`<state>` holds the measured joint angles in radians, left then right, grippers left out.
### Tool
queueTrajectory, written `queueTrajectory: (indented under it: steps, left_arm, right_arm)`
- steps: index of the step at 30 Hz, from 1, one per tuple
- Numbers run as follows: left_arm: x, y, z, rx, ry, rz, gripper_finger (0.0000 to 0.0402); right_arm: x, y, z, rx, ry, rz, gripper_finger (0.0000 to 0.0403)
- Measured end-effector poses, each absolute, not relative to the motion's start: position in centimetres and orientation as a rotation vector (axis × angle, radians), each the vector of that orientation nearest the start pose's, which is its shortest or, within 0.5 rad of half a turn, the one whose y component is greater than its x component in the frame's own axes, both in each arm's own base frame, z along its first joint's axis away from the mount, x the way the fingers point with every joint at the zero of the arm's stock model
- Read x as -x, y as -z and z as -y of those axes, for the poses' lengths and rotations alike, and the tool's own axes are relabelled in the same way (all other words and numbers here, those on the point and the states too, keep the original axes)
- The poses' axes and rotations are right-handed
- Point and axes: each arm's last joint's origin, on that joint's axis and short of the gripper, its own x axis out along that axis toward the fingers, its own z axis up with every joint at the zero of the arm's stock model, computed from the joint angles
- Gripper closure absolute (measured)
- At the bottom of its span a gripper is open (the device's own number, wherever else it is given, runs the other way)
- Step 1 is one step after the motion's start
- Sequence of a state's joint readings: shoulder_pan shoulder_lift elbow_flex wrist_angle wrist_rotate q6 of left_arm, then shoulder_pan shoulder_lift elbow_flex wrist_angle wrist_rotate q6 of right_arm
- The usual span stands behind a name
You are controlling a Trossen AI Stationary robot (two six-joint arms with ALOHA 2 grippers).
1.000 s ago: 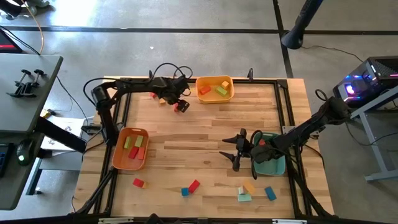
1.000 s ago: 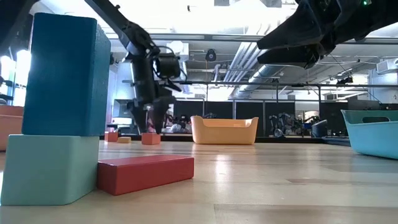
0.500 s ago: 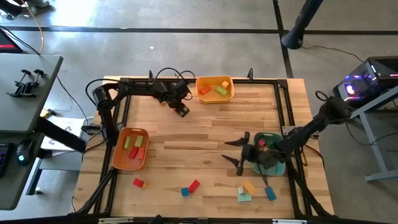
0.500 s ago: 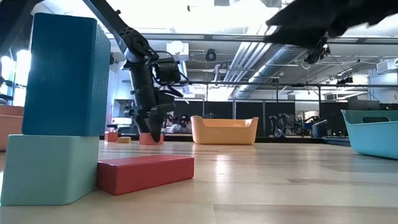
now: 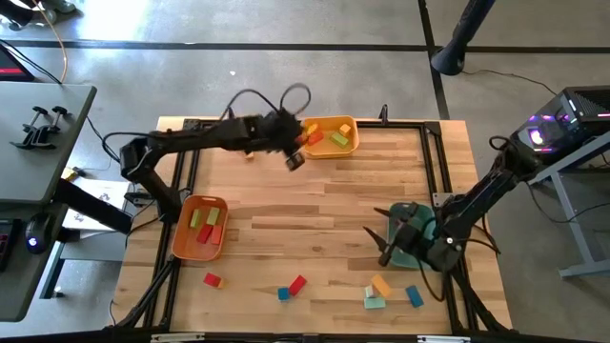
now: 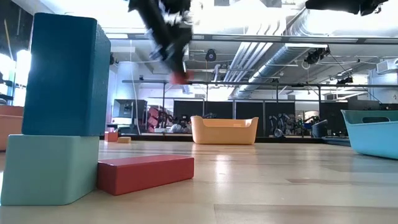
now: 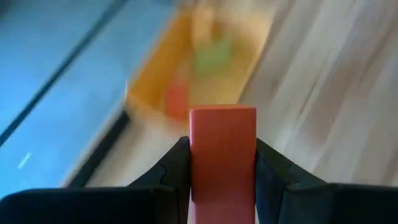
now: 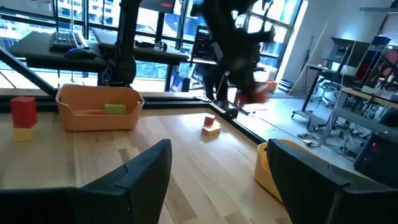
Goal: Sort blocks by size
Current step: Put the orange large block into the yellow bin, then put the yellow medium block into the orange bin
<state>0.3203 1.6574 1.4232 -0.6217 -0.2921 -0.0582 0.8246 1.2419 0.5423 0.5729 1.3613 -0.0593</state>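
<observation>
A small red block (image 7: 222, 130) is in my left gripper (image 5: 294, 157), high above the table's far middle, beside the yellow-orange tray (image 5: 329, 135). That tray holds red and green blocks. In the low view the red block (image 6: 180, 77) hangs under the fingers. My right gripper (image 5: 384, 246) stands open with nothing between its fingers, at the left side of the teal tray (image 5: 412, 250). An orange tray (image 5: 200, 227) at the left holds several blocks. Loose blocks lie near the front edge: a red-and-yellow one (image 5: 212, 280), a blue and a red one (image 5: 289, 289), and orange, teal and blue ones (image 5: 381, 292). My left gripper pinches the red block by two opposite side faces (image 7: 195, 155), one finger on each. The fingers come from above and point down at a slant. The block's end sticks out past the fingertips, and it hangs lifted clear of the table.
Two small blocks (image 5: 250, 153) lie on the table at the far left, behind my left arm. Black rails frame the tabletop. In the low view a blue block stands on a teal one (image 6: 53, 106) with a red bar (image 6: 146, 173) beside it, close to the camera.
My left gripper has shut on the red block at the far side of the table, lifted it clear and carried it up and rightward toward the yellow-orange tray. My right gripper has drawn back toward the table's right, to the teal tray.
</observation>
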Motion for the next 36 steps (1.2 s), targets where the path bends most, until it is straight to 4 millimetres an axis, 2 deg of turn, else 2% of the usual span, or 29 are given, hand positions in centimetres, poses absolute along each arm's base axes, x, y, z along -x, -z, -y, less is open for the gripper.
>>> queueTrajectory:
  steps: [3, 5, 7, 11, 13, 18, 20, 23, 31, 34, 36]
  left_arm:
    - [-35.6, -31.8, -13.3, 0.030, -0.533, -0.676, 0.0308]
    - [-37.2, -32.1, -14.6, -0.012, -0.488, -0.627, 0.0309]
    - [-38.8, -31.6, -16.3, -0.008, -0.479, -0.635, 0.0308]
    - [-41.7, -28.2, -19.9, -0.046, -0.448, -0.759, 0.0309]
    - [-42.8, -26.3, -21.1, -0.037, -0.440, -0.837, 0.0309]
    - [-44.6, -22.2, -22.1, -0.060, -0.372, -1.011, 0.0306]
    - [-45.0, -20.6, -22.2, -0.075, -0.376, -1.053, 0.0286]
    - [-45.3, -19.4, -22.1, -0.112, -0.425, -1.098, 0.0249]
    - [-45.2, -19.8, -21.9, -0.142, -0.436, -1.110, 0.0204]
    - [-44.8, -21.7, -21.5, -0.122, -0.457, -1.120, 0.0196]
    - [-44.3, -23.9, -21.0, -0.102, -0.473, -1.093, 0.0195]
  right_arm:
    - [-18.2, -23.2, -14.9, 0.169, 0.553, -0.076, 0.0142]
    - [-18.4, -23.2, -14.7, 0.168, 0.565, -0.076, 0.0142]
    - [-18.6, -23.2, -14.5, 0.161, 0.576, -0.075, 0.0142]
    - [-18.7, -23.2, -14.4, 0.161, 0.580, -0.076, 0.0142]
    - [-18.7, -23.2, -14.4, 0.161, 0.578, -0.076, 0.0142]
    - [-18.6, -23.1, -14.5, 0.127, 0.573, -0.069, 0.0142]
    - [-18.6, -23.1, -14.5, 0.123, 0.572, -0.068, 0.0142]
    - [-18.6, -23.1, -14.5, 0.110, 0.554, -0.066, 0.0142]
    - [-18.7, -23.1, -14.5, 0.098, 0.530, -0.065, 0.0142]
    - [-18.7, -23.1, -14.5, 0.098, 0.531, -0.065, 0.0142]
    - [-18.7, -23.1, -14.5, 0.099, 0.531, -0.066, 0.0142]
